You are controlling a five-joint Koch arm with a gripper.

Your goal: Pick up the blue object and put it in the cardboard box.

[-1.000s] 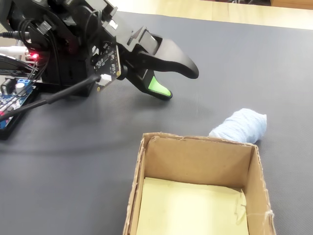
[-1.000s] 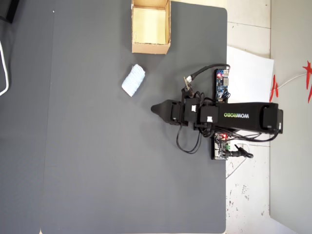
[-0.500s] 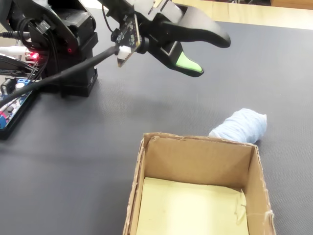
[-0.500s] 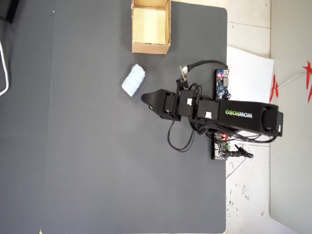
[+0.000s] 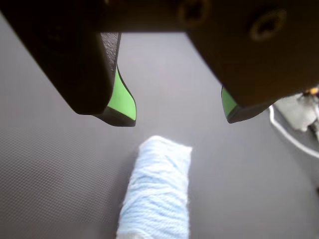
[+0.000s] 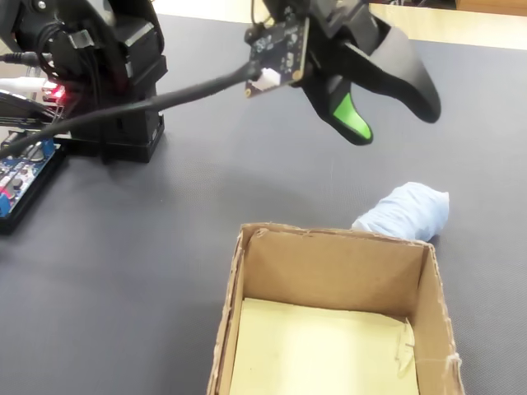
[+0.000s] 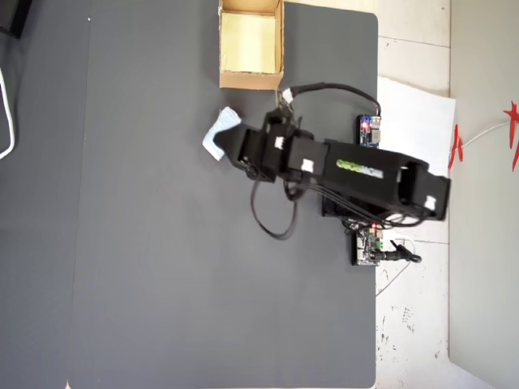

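The blue object (image 5: 158,191) is a pale blue yarn-like bundle lying on the dark mat. In the wrist view it sits just below the gap between my jaws. My gripper (image 5: 177,118) is open, green pads wide apart, with nothing between them. In the fixed view the gripper (image 6: 394,123) hovers above and behind the blue object (image 6: 408,212), not touching it. Seen from overhead, the gripper (image 7: 230,151) covers part of the blue object (image 7: 216,134). The cardboard box (image 6: 333,267) stands in front of the bundle with a pale yellow inside. The overhead view shows the cardboard box (image 7: 251,79) at the mat's top edge.
The arm's base and a circuit board (image 6: 20,177) with a red light sit at the fixed view's left, with cables running along the arm. A white paper sheet (image 7: 415,113) lies off the mat beside the circuit board (image 7: 371,132).
The arm has stretched out from near its base toward the blue object, and the gripper has risen and now hangs over it. Bundle and box have not moved.
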